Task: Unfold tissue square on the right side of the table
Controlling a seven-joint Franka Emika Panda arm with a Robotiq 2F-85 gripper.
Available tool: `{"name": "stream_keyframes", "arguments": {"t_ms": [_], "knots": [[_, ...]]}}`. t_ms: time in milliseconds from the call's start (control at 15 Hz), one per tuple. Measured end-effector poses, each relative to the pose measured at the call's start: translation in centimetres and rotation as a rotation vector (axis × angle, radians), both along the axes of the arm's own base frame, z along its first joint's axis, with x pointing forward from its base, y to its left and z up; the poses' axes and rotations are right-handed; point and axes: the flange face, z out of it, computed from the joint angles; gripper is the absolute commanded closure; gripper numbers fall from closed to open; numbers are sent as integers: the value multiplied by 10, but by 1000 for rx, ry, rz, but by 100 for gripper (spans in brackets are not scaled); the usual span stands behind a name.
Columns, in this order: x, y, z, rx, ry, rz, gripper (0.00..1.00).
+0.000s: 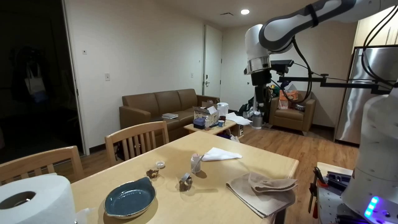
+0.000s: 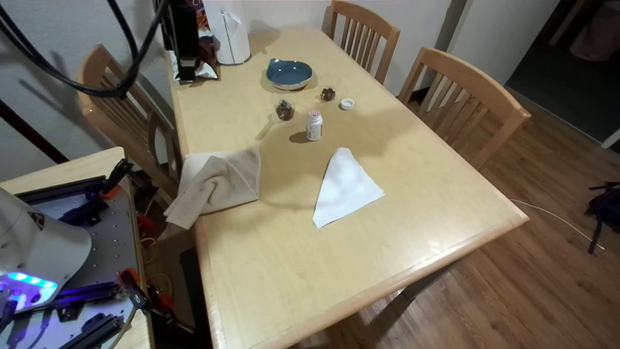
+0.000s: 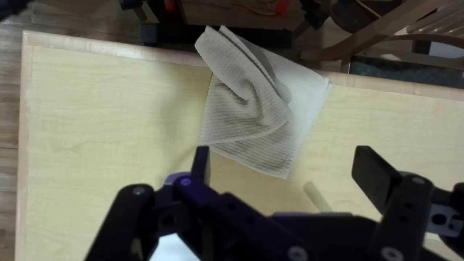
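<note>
The white tissue lies folded in a rough triangle on the table, and it also shows in an exterior view. In the wrist view only a corner of the white tissue shows at the bottom, partly hidden by the gripper. My gripper is open with nothing between its fingers. It hangs high above the table, apart from the tissue, with the table and towel below it. In an exterior view the gripper points down, seen side-on.
A crumpled beige towel overhangs the table edge. A white bottle, white cap, small cups with dark contents and a blue dish stand farther along. Paper towel roll and chairs border the table.
</note>
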Motion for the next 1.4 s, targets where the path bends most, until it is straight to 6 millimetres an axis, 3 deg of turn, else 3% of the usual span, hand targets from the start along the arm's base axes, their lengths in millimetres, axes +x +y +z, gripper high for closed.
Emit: {"name": "stream_keyframes", "arguments": {"t_ms": [200, 400, 600, 1067, 1400], "knots": [[19, -18, 12, -69, -149, -1, 0], [44, -56, 25, -194, -282, 1, 0], [66, -86, 19, -266, -334, -8, 0], [74, -89, 7, -256, -274, 54, 0], [88, -113, 7, -284, -92, 226, 0]]}}
